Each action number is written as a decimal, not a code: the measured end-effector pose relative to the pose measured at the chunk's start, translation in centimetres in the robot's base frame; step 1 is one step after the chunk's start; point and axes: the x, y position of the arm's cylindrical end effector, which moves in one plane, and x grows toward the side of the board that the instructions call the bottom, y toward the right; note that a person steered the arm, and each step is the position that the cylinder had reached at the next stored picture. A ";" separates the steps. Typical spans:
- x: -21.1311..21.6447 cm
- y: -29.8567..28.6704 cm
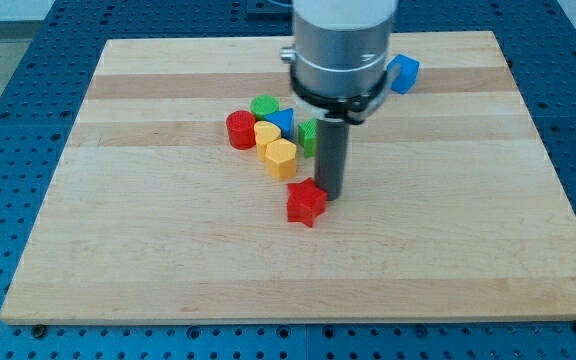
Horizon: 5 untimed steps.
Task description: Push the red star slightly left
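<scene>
Red shows first, going from the view's left: a red cylinder (240,130) sits up and to the left of my tip (329,196), with a green block (264,105), a yellow heart (266,133), a blue triangle (283,121) and a yellow hexagon block (280,157) bunched beside it, all apart from the tip. Lower down, the red star (306,203) lies just left of and slightly below the tip, touching it or very nearly so. Another green block (309,137) peeks out behind the rod, and a blue block (403,73) sits well apart at upper right on the wooden board (118,230). No pincer exists here, only the bare rod, so nothing spreads or pinches. I judge the approach done, with the tip on the star's right side; the short leftward shove looks not yet finished.
</scene>
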 end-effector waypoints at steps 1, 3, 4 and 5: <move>0.0 -2.8; 1.9 -0.9; 3.5 2.6; 4.4 2.5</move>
